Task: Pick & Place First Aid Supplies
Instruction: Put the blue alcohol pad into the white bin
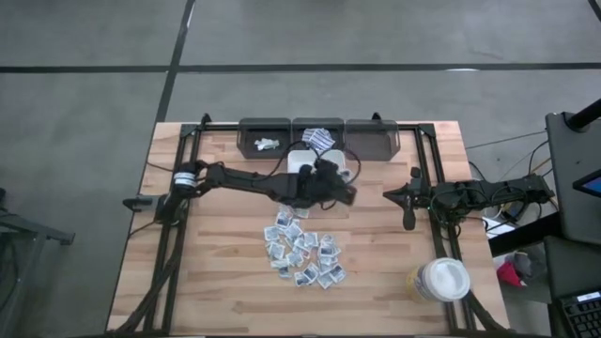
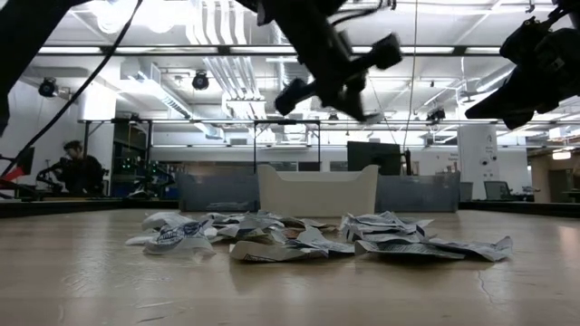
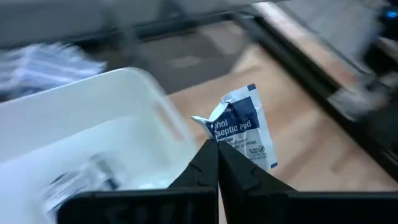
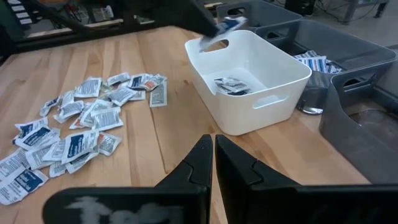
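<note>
Left claw (image 3: 217, 163) is clamped on one sachet (image 3: 244, 132), carried beside the white bin's (image 3: 134, 87) rim; release over it is called for. Remaining sachets (image 1: 302, 250) lie in front of the bin. Right claw (image 4: 213, 163) is parked, closed.

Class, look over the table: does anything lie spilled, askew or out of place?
Yes. The sachets lie in a loose, overlapping heap on the bare table, not in a bin, several crumpled. A white lidded tub stands alone near the table's edge, apart from the bins.
</note>
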You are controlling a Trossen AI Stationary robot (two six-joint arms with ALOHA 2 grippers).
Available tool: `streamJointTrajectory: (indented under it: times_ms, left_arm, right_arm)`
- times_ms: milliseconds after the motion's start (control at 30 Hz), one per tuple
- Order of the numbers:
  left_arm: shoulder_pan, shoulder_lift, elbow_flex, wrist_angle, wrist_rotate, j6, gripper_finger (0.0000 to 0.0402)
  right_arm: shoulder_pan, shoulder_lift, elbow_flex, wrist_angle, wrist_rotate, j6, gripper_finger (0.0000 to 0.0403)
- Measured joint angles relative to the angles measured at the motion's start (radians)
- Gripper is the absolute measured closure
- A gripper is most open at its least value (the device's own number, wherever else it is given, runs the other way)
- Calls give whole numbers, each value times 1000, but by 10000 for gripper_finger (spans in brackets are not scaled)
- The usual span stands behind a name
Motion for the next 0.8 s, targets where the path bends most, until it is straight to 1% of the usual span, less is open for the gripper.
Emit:
streamJointTrajectory:
  times_ms: [133, 300, 367, 600, 800]
  left_arm:
    - [38, 0, 3, -146, 2, -85, 401]
    - [96, 0, -4, -238, 111, -142, 401]
    - [115, 5, -5, -251, 130, -143, 401]
    - [166, 8, -9, -269, 133, -128, 401]
    - [183, 10, -79, -274, 149, -153, 401]
  right_arm:
    - [0, 0, 0, 0, 0, 0, 385]
    - [0, 0, 0, 0, 0, 0, 385]
    - [0, 0, 0, 0, 0, 0, 385]
    - [0, 0, 0, 0, 0, 2, 385]
    - [0, 0, 0, 0, 0, 0, 385]
